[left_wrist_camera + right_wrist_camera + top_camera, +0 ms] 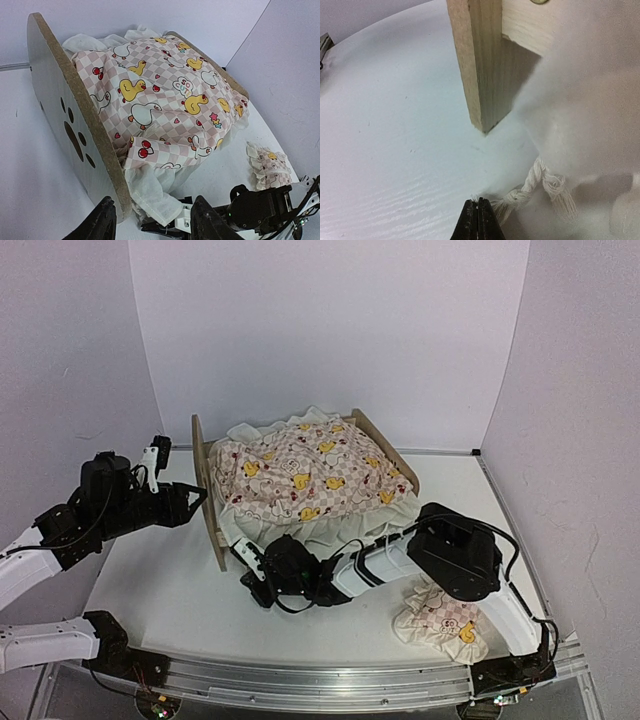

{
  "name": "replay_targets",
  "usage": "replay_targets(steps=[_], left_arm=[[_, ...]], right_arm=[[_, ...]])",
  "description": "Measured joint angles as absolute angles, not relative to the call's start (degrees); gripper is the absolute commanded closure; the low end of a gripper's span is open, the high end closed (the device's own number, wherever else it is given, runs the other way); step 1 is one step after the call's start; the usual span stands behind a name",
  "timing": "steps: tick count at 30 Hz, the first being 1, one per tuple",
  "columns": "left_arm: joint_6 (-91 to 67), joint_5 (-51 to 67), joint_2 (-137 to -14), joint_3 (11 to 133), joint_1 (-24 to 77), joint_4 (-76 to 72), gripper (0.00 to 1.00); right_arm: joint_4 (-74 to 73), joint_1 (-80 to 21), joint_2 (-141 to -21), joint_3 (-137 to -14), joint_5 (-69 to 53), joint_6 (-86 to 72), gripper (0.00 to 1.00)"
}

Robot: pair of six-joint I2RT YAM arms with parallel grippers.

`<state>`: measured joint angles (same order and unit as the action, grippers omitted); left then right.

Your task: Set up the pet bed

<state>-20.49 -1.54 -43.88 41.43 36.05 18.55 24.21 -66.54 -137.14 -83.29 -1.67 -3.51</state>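
Duck-print quilt (310,475) rumpled, frill trailing onto table (150,590); matching pillow (440,625) well apart; twisted cord (540,182), perhaps quilt's.

Matt wooden pet bed (47,70), cloth quilt (160,100)

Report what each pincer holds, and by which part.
Right pincer: shut, apparently pinching the quilt by the frayed tip of its white fringe cord. Left pincer: open beside the pet bed's headboard, holding nothing.
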Motion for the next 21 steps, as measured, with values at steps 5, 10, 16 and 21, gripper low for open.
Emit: replay_targets(steps=[5, 10, 16, 21], left_arm=[[-24.4, 1.0, -41.8, 38.5, 36.1, 17.4, 0.55], [-33.3, 4.6, -37.8, 27.8, 36.1, 13.8, 0.65], [-50.0, 9.0, -32.3, 9.4, 36.1, 4.3, 0.59], [-58.0, 12.6, -39.4, 5.4, 36.1, -5.2, 0.47]], right_arm=[[21.7, -66.5, -132.5, -78.8, -6.2, -8.9, 1.0], [25.8, -66.5, -129.4, -75.1, -13.2, -13.7, 1.0], [31.3, -66.5, -128.8, -73.3, -17.7, -17.3, 1.0], [33.3, -66.5, -128.8, -73.3, -19.2, -18.1, 1.0]])
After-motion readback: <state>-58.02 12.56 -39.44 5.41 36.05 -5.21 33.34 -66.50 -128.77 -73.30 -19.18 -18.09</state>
